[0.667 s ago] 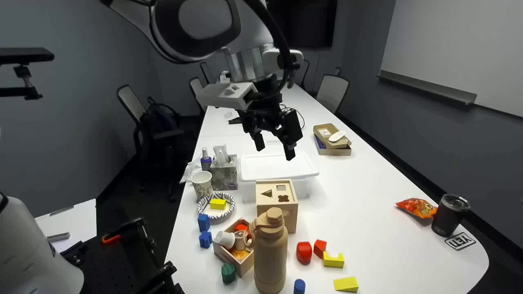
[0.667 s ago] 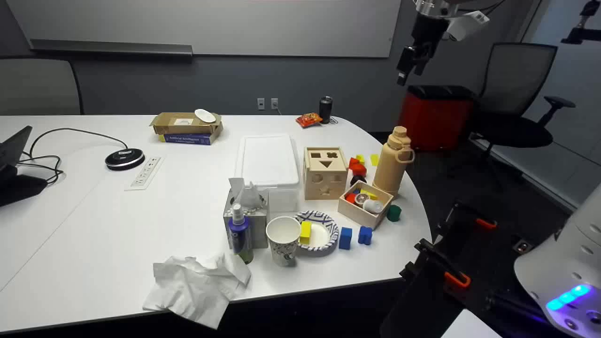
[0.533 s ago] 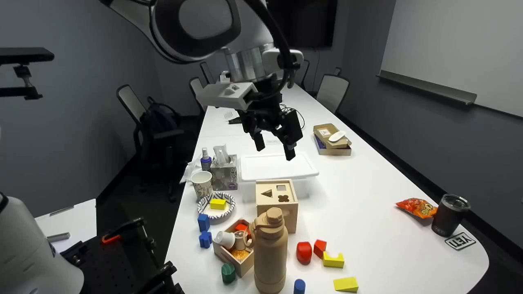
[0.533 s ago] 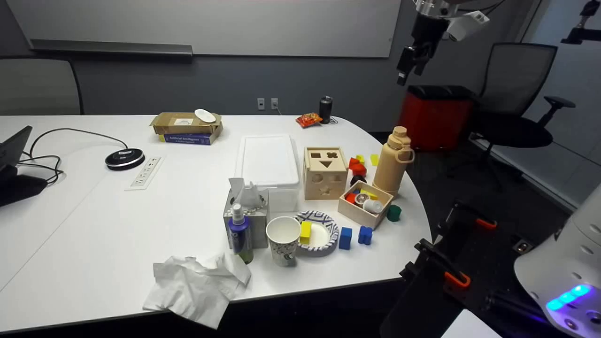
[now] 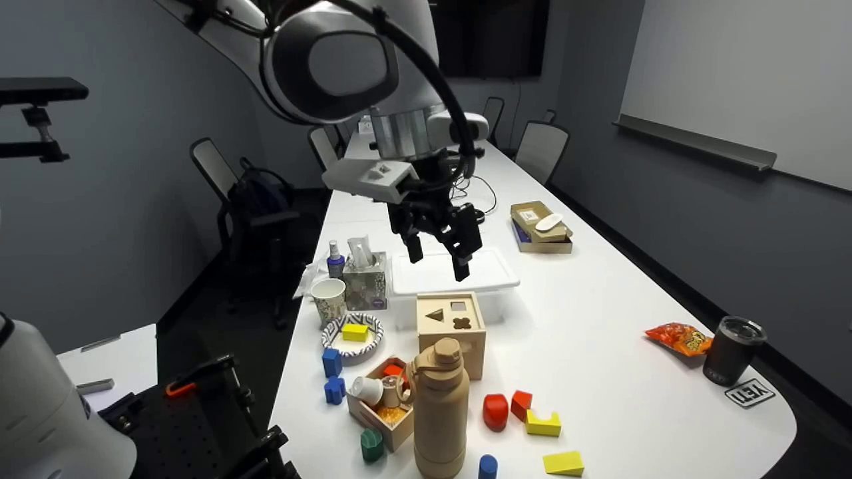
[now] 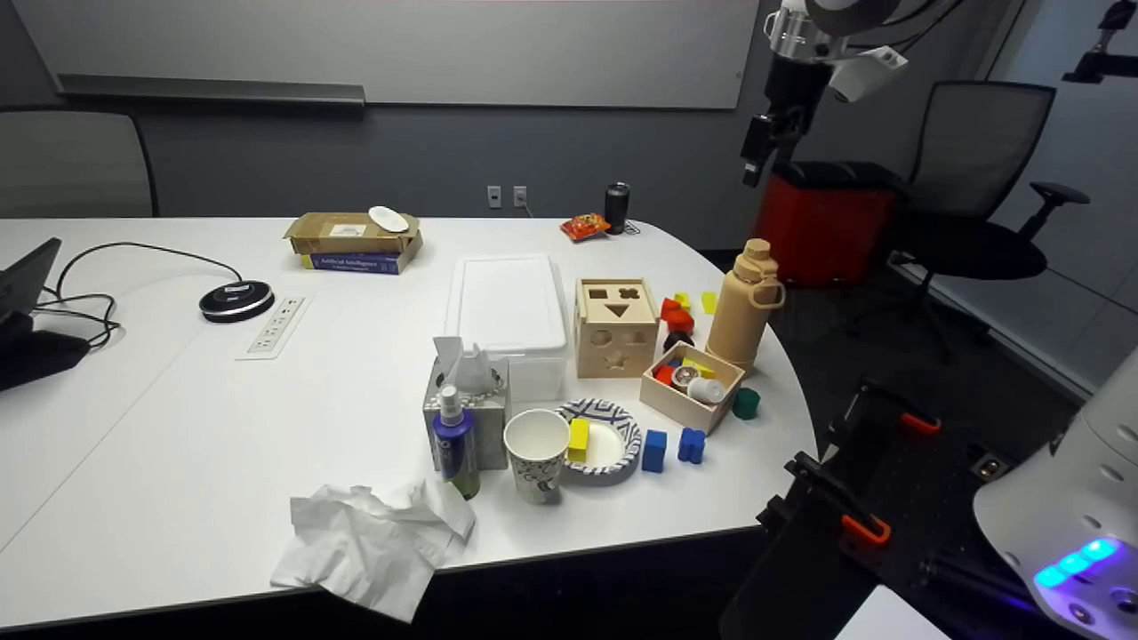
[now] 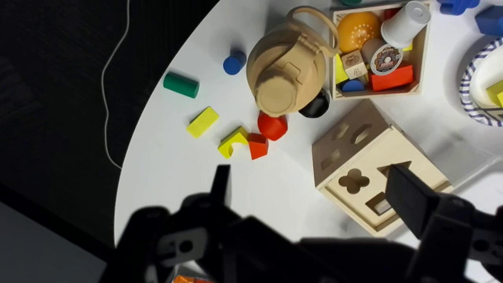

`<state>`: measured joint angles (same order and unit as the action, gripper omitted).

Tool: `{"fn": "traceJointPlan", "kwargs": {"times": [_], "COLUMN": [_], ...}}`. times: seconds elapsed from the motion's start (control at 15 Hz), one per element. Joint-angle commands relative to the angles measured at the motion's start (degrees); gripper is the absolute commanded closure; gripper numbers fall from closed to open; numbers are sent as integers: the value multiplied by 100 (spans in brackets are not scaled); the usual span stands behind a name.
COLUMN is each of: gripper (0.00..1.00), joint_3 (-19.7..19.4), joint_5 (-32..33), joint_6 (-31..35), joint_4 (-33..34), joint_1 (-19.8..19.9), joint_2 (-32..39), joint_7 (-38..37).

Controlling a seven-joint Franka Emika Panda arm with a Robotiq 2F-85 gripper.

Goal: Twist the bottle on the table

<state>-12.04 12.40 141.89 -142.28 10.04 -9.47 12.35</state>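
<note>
Tan-brown, opaque cylindrical bottle with a narrower top (image 6: 738, 318) stands upright on the white-topped table (image 6: 267, 436), just beside the open, rectangular pale wooden box (image 6: 677, 407), while the black two-finger gripper (image 5: 438, 261) is positioned higher, well apart from the bottle, jaws spread wide.

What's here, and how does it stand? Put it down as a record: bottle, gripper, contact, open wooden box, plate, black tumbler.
bottle: tan, upright on the white table
gripper: open, in the air, holding nothing
contact: gripper and bottle apart
open wooden box: beside the bottle, red block among its contents
plate: yellow block on it
black tumbler: beside an orange snack bag
</note>
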Motion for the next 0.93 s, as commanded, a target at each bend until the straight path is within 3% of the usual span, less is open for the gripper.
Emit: {"fn": "traceJointPlan", "kwargs": {"times": [0.0, 0.4, 0.87], "gripper": [0, 0, 0], "joint_3": [79, 52, -73], "joint_5": [37, 29, 228], "joint_6": [369, 850, 783], "joint_4": [10, 121, 328], "joint_1": [24, 42, 39], "joint_2": [584, 1469, 1854], "joint_7": [-239, -272, -532]}}
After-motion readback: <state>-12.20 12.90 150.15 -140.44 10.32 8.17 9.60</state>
